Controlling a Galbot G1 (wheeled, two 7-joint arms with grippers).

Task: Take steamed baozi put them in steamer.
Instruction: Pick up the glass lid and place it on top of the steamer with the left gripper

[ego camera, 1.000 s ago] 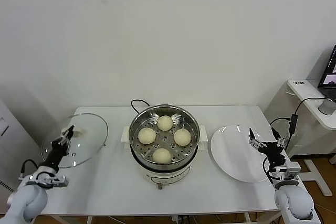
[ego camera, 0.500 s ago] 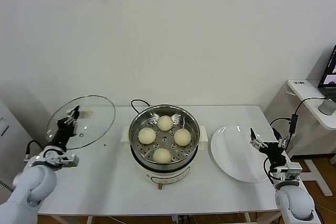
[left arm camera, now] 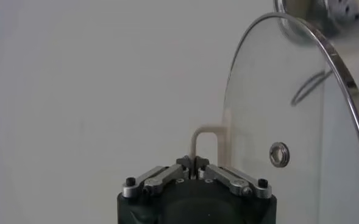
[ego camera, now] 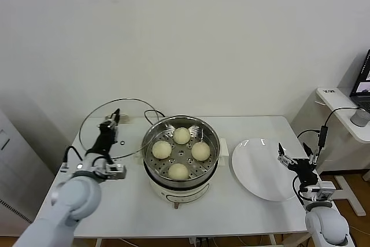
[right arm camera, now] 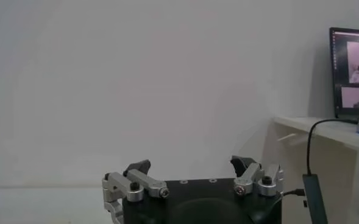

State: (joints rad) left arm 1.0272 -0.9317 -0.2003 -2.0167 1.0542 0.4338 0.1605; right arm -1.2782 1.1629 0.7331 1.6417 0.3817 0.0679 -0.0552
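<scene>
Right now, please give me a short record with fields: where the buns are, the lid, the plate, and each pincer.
baozi: four baozi sit on the perforated tray in the steamer
lid: glass lid, held tilted in the air, left of the steamer
plate: white plate, bare, right of the steamer
left pincer: left pincer shut on the lid handle
right pincer: right pincer open, holding nothing, at the plate's right edge

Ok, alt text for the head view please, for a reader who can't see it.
The left pincer, shut on the handle, holds a glass lid tilted up left of the steamer, where four baozi sit. The right pincer hangs open by the empty plate.
</scene>
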